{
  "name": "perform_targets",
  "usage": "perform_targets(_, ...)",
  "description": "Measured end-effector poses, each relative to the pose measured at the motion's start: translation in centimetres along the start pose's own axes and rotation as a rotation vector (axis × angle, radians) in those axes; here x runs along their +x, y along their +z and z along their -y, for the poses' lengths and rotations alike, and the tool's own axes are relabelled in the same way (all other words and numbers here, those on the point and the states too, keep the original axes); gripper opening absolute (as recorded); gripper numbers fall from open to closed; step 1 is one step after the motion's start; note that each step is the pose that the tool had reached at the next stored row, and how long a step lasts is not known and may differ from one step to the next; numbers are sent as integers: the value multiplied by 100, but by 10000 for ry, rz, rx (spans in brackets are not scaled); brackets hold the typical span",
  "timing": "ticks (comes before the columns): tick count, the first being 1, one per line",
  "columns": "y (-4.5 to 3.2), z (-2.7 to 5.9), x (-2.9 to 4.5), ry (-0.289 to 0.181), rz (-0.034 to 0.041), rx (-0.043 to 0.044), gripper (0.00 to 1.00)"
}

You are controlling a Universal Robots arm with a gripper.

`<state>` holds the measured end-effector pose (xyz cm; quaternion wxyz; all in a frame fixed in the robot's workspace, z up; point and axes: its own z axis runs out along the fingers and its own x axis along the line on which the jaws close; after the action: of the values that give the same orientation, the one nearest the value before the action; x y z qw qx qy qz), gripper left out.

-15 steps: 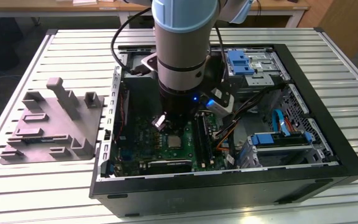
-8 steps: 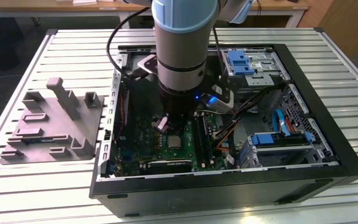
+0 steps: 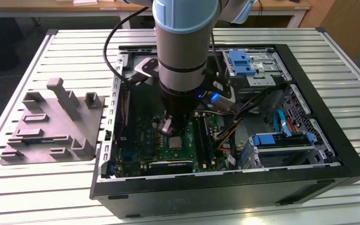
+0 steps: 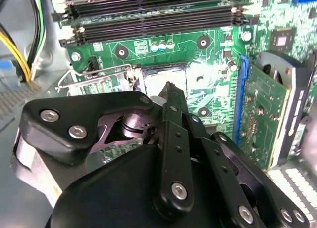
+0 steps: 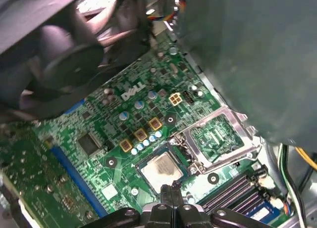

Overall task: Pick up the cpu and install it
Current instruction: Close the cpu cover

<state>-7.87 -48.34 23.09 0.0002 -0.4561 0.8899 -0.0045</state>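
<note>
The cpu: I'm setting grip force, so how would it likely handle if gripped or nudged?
The cpu is a thin flat square with a metal top, so probably stiff and light. That smooth top may be slippery. It lies flat in the socket on the motherboard, so it shouldn't roll or tip. The gripper sits at its edge.

Exterior view high, angled down — both wrist views near motherboard (image 5: 124, 129).

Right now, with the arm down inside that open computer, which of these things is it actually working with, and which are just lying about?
Part of the job:
the cpu, lying in the socket
the gripper, just above the cpu
the motherboard that carries the socket

Just lying about:
the grey fixture on the table beside the case
the blue drive brackets
the cable bundle
</note>
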Motion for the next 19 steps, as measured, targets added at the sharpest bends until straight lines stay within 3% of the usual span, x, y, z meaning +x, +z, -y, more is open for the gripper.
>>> perform_targets(2, 1, 3, -2, -171, 9, -4, 11)
perform_targets(3, 2, 5, -3, -172, 94, -64, 11)
perform_targets(8, 2, 14, -2, -169, 827, -583, 11)
perform_targets(9, 2, 16, -3, -176, 865, -610, 11)
perform_targets(19, 15, 46, -38, 256, 881, -598, 11)
